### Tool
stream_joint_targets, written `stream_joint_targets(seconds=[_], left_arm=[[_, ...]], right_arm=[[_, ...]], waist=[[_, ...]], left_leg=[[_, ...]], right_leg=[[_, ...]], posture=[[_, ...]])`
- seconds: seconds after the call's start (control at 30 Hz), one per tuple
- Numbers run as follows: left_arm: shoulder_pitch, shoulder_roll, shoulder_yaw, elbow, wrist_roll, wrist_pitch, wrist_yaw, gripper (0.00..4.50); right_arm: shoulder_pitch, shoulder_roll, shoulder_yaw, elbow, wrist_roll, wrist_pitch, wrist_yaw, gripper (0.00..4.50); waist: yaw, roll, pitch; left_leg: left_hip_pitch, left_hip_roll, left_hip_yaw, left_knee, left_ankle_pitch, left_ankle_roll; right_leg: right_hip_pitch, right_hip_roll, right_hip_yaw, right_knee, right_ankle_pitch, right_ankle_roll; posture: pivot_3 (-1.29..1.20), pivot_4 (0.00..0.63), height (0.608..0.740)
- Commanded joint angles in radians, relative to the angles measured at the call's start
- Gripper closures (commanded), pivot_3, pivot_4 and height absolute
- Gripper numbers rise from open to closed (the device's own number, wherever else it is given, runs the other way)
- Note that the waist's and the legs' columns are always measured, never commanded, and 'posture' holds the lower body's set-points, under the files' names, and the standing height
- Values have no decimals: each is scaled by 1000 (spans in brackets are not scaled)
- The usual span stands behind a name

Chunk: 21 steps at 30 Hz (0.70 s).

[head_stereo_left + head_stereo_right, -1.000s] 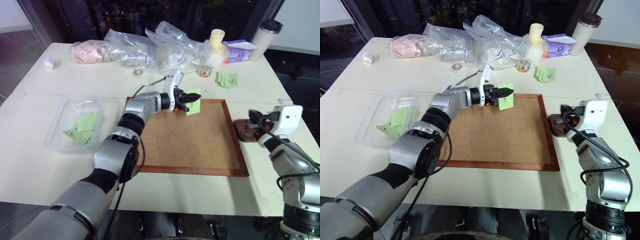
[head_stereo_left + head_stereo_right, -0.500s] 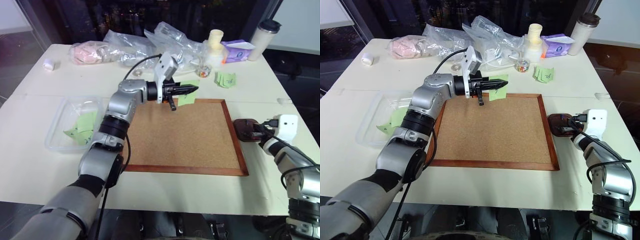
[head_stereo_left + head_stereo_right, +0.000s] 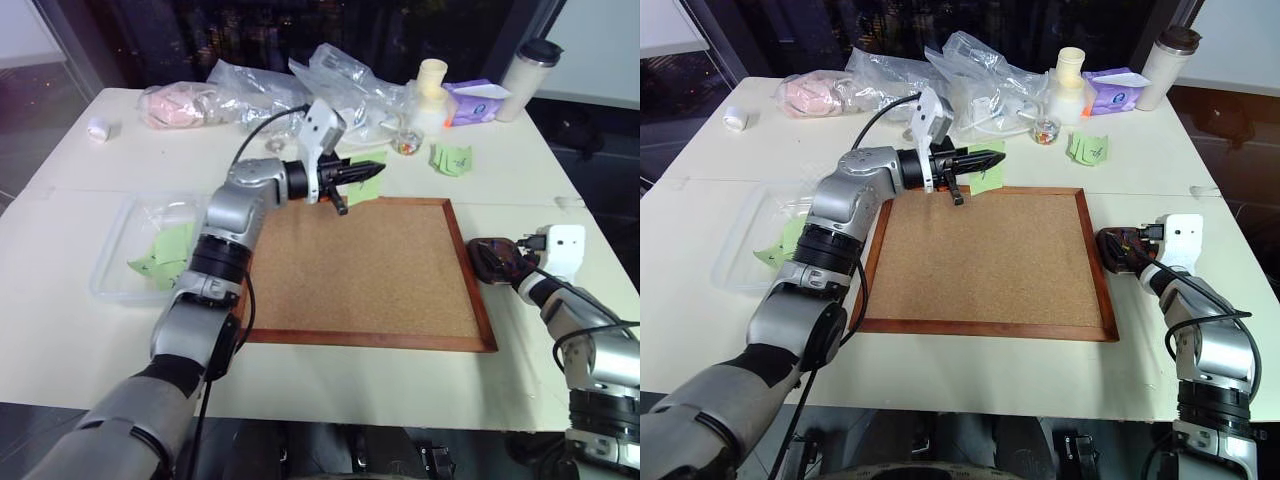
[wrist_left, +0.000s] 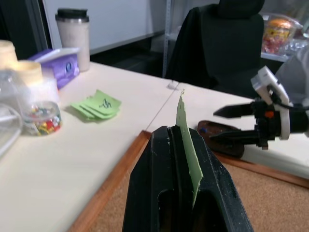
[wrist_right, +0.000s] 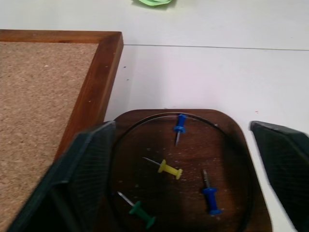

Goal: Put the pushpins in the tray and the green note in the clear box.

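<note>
Right gripper (image 5: 183, 159) is wide open over the tray (image 5: 236, 145), lower right: pushpins (image 5: 210, 195) lie in it. Left gripper (image 3: 345, 177), pinching the green note (image 3: 366, 185) upper-middle, has lifted off the corkboard (image 3: 400, 280); clear box (image 3: 115, 250) at left next, I'd guess.

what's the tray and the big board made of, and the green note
The tray: looks like dark varnished wood, faint sheen and grain. The board: speckled tan cork surface in a reddish-brown wood frame. The green note: thin paper, seen edge-on, pinched in the left gripper.
</note>
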Motion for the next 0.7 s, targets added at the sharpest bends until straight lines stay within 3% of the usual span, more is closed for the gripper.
stream_joint_targets(seconds=[0.03,0.4,0.6,0.7], left_arm=[[-2,19,5,-62,-14,5,10,4500],[8,45,-12,-59,1,-5,30,4500],[5,49,-11,-49,3,-11,37,4500],[4,49,-12,-44,3,-15,40,4500]], right_arm=[[-2,3,-24,-53,6,-14,-14,34],[9,-10,-42,-64,-8,-5,-60,34],[65,-85,34,-80,-106,-10,-38,34],[66,-71,28,-107,-72,2,-17,34]], waist=[[0,0,0],[0,0,0],[0,0,0],[-3,0,0]], left_leg=[[0,0,0,0,0,0],[0,0,0,0,0,0],[0,0,0,0,0,0],[1,0,0,0,0,0]], right_leg=[[0,0,0,0,0,0],[0,0,0,1,0,0],[0,0,0,1,0,0],[0,0,0,1,0,0]], posture=[[0,150,735],[0,150,735],[0,150,735],[0,150,735]])
